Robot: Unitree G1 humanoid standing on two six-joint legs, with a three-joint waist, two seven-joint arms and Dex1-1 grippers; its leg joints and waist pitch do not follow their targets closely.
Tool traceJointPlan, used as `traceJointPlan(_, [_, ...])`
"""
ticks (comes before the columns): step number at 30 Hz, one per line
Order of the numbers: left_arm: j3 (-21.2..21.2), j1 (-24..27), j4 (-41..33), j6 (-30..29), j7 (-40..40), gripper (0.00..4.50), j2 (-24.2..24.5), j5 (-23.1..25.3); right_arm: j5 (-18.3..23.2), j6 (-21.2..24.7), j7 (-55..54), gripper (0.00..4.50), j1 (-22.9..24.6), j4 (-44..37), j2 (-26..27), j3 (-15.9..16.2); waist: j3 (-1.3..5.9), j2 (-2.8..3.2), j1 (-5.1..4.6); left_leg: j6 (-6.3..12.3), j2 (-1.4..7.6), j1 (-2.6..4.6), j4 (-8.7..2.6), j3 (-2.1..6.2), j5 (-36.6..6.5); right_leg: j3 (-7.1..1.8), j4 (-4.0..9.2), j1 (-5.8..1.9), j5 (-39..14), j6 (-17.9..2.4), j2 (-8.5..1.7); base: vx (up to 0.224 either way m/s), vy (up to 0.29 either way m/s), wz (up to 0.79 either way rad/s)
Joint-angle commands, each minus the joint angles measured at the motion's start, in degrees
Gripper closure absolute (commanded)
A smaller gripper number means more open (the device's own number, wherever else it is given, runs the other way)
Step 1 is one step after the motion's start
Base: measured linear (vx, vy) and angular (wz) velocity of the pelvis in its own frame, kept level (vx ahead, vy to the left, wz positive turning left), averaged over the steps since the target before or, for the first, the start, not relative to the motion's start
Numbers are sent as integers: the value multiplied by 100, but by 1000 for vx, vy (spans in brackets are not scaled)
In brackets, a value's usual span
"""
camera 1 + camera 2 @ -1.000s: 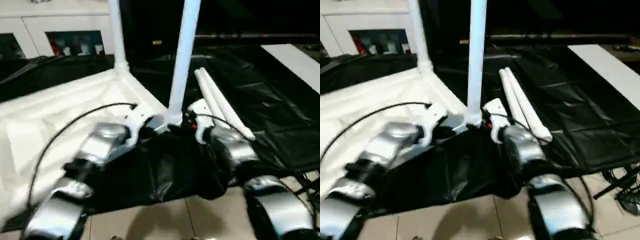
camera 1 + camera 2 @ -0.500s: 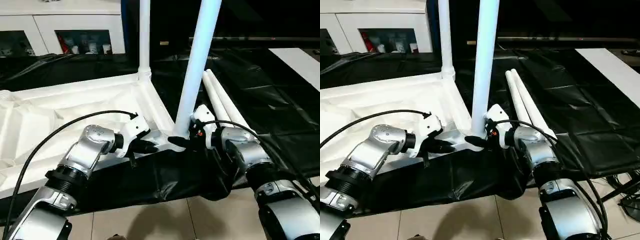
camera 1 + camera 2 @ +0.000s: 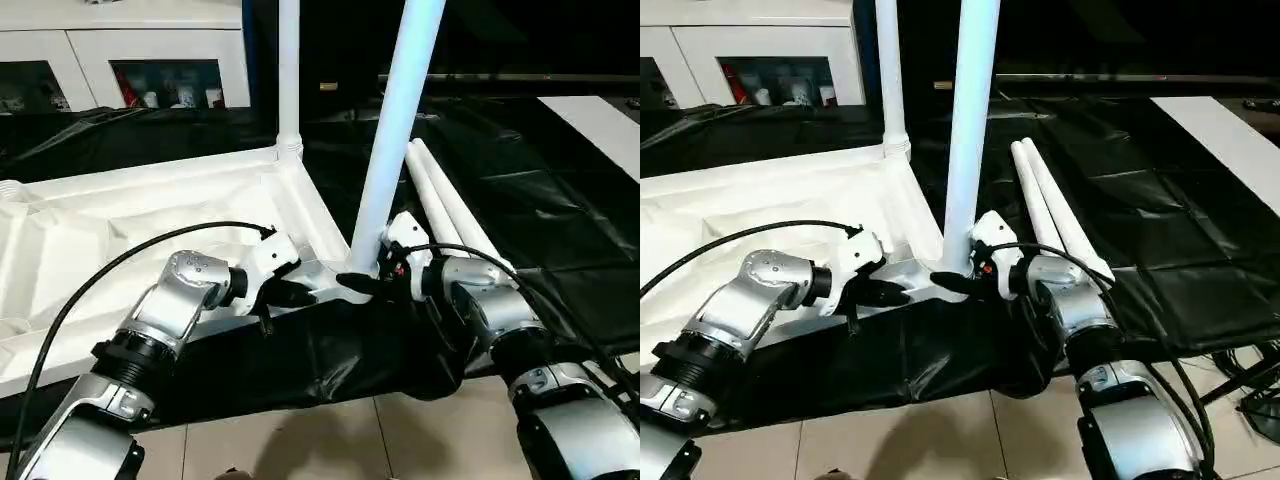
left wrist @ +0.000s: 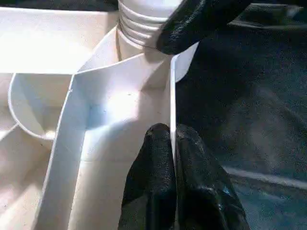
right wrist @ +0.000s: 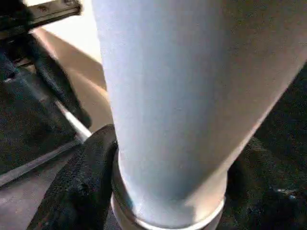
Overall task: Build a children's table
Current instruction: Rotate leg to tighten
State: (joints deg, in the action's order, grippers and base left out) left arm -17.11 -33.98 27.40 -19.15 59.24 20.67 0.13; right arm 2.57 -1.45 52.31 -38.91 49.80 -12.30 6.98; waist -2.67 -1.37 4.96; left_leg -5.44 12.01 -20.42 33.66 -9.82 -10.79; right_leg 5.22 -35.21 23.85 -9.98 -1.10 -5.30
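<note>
Left eye view: the white tabletop lies upside down, ribbed side up, on the black cloth-covered work table, filling the left half of the scene from about nine o'clock in to the centre. Two legs stand upright in its corner sockets: the far leg at twelve o'clock, and the near leg rising from the corner at the centre. Two spare legs lie side by side on the cloth at about two o'clock from that corner, just beside it.

The left arm reaches in from seven o'clock, its silver forearm bent at the wrist, and the left gripper points toward three o'clock along the tabletop's near edge. In the left wrist view its black fingers are pressed together on the thin upright side wall of the tabletop, pinching it just short of the corner socket.

The right arm comes in from five o'clock, forearm sloping up toward the corner. The right gripper points toward nine o'clock at the foot of the near leg. In the right wrist view its fingers stand spread on either side of the near leg, close against its base.
</note>
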Motion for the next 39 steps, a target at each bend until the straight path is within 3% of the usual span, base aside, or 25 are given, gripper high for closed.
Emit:
traceJointPlan(1, [293, -378, 601, -41, -1200, 450, -498, 158, 30, 625, -1792, 175, -151, 454, 263, -561, 331, -2, -46, 203, 99, 31, -398, -40, -985, -304, 414, -341, -1157, -1281, -267, 0, 0, 0])
traceJointPlan(2, [307, -396, 633, -43, -1261, 450, -520, 167, 45, 656, -1876, 175, -156, 471, 283, -593, 312, 5, -44, 133, 87, 65, -399, -47, -1087, -311, 450, -313, -1386, -1224, -265, 0, 0, 0])
traceJointPlan(3, [395, -506, 825, -32, -1616, 450, -685, 188, 223, 868, -2467, 176, -179, 560, 449, -869, 342, -9, -29, 37, 87, 81, -413, -23, -1221, -298, 468, -349, -1732, -1110, -291, 0, 0, 0])
traceJointPlan(5, [439, -578, 928, -51, -1812, 450, -827, 181, 377, 1044, -2855, 176, -177, 602, 598, -1068, 345, -9, -29, 10, 91, 34, -427, -13, -1136, -302, 471, -357, -1710, -992, -300, 0, 0, 0])
traceJointPlan(9, [405, -660, 952, 71, -1878, 450, -1030, 166, 281, 978, -3049, 176, -85, 523, 781, -987, 362, -3, -20, 97, 70, 20, -411, -24, -1084, -295, 460, -360, -1417, -992, -281, 0, 0, 0])
traceJointPlan(10, [288, -717, 1038, 366, -1846, 450, -1064, 250, 149, 709, -2972, 176, -48, 458, 861, -821, 361, -1, -16, 113, 71, 18, -411, -24, -1065, -295, 457, -361, -1398, -996, -283, 0, 0, 0])
traceJointPlan(11, [241, -768, 1160, 568, -1835, 450, -1075, 305, 162, 578, -2905, 176, -60, 436, 921, -813, 358, 46, -25, 114, 72, 13, -412, -25, -1073, -296, 476, -353, -1349, -993, -282, 0, 0, 0])
traceJointPlan(12, [232, -791, 1219, 642, -1839, 450, -1082, 325, 182, 544, -2885, 176, -70, 431, 946, -830, 361, 32, -24, 130, 63, 9, -409, -25, -1081, -293, 478, -353, -1349, -984, -279, 0, 0, 0])
traceJointPlan(13, [233, -818, 1285, 705, -1846, 450, -1094, 341, 204, 524, -2873, 121, -85, 433, 971, -855, 363, 49, -16, 153, 67, 37, -406, -31, -1087, -300, 469, -343, -1256, -1043, -271, 0, 0, 0])
traceJointPlan(18, [262, -899, 1460, 1025, -1866, 450, -1041, 357, 147, 384, -2984, 73, -88, 41, 886, -825, 353, 47, -11, 168, 65, 15, -416, -23, -1132, -287, 493, -358, -1577, -953, -290, 0, 0, 0])
traceJointPlan(19, [260, -892, 1463, 1150, -1874, 450, -1042, 363, 243, 453, -2812, 73, -36, -166, 841, -850, 362, -30, -8, 202, 61, -1, -409, -27, -1074, -288, 487, -376, -1560, -918, -284, 0, 0, 0])
traceJointPlan(21, [277, -880, 1474, 1304, -1913, 450, -1053, 373, 345, 535, -2556, 73, 84, -512, 752, -859, 364, -1, 15, 283, 67, -12, -403, -25, -926, -291, 471, -378, -1422, -881, -280, 0, 0, 0])
traceJointPlan(23, [335, -877, 1483, 1423, -1994, 450, -1080, 353, 421, 624, -2358, 73, 239, -867, 655, -844, 372, -39, 30, 351, 64, -39, -395, -22, -787, -285, 448, -404, -1258, -857, -277, 0, 0, 0])
traceJointPlan(25, [474, -895, 1527, 1640, -2193, 450, -1148, 303, 554, 783, -2010, 67, 577, -1574, 448, -805, 377, -36, 50, 462, 73, -48, -380, -22, -606, -285, 427, -402, -1000, -850, -271, 0, 0, 0])
traceJointPlan(26, [610, -941, 1570, 1729, -2303, 404, -1210, 202, 633, 899, -1780, 64, 844, -2046, 260, -765, 382, -38, 50, 489, 63, -46, -370, -27, -542, -286, 422, -402, -905, -870, -262, 0, 0, 0])
traceJointPlan(28, [705, -971, 1546, 1721, -2333, 393, -1246, 112, 663, 979, -1633, 64, 1015, -2310, 119, -727, 430, -24, 94, 592, 84, -44, -330, -20, -304, -292, 341, -409, -320, -1089, -277, 0, 0, 0])
traceJointPlan(30, [809, -953, 1319, 1582, -2170, 373, -1255, -64, 673, 1126, -1372, 64, 1278, -2690, -107, -611, 430, 13, 102, 627, 99, -40, -316, -13, -201, -286, 297, -401, 42, -1287, -269, 0, 0, 0])
traceJointPlan(31, [829, -929, 1203, 1569, -2152, 361, -1230, -78, 647, 1209, -1292, 64, 1361, -2808, -176, -555, 406, -14, 81, 677, 93, -56, -315, -22, -322, -267, 304, -392, 69, -1396, -260, 0, 0, 0])
traceJointPlan(34, [941, -816, 813, 1417, -2124, 329, -1134, -183, 545, 1321, -1195, 64, 1488, -2951, -248, -434, 379, -24, 48, 616, 94, -64, -336, -25, -581, -268, 352, -406, -349, -1339, -288, 0, 0, 0])
traceJointPlan(37, [1058, -606, 256, 982, -2189, 315, -814, -132, 275, 1295, -1530, 64, 1378, -2648, -135, -363, 339, -1, 13, 347, 96, -58, -373, -17, -890, -267, 444, -379, -1262, -1057, -297, 0, 0, 0])
traceJointPlan(38, [1245, -476, -48, 616, -2379, 310, -581, -70, 181, 1319, -1758, 64, 1264, -2475, -31, -309, 339, -30, 0, 308, 96, -63, -381, -14, -905, -267, 446, -379, -1354, -1013, -294, 0, 0, 0])
traceJointPlan(39, [1333, -415, -178, 480, -2472, 300, -466, -31, 146, 1324, -1857, 64, 1204, -2384, 23, -288, 346, -11, -37, 207, 105, -71, -396, 6, -885, -266, 412, -382, -1393, -1007, -307, 0, 0, 0])
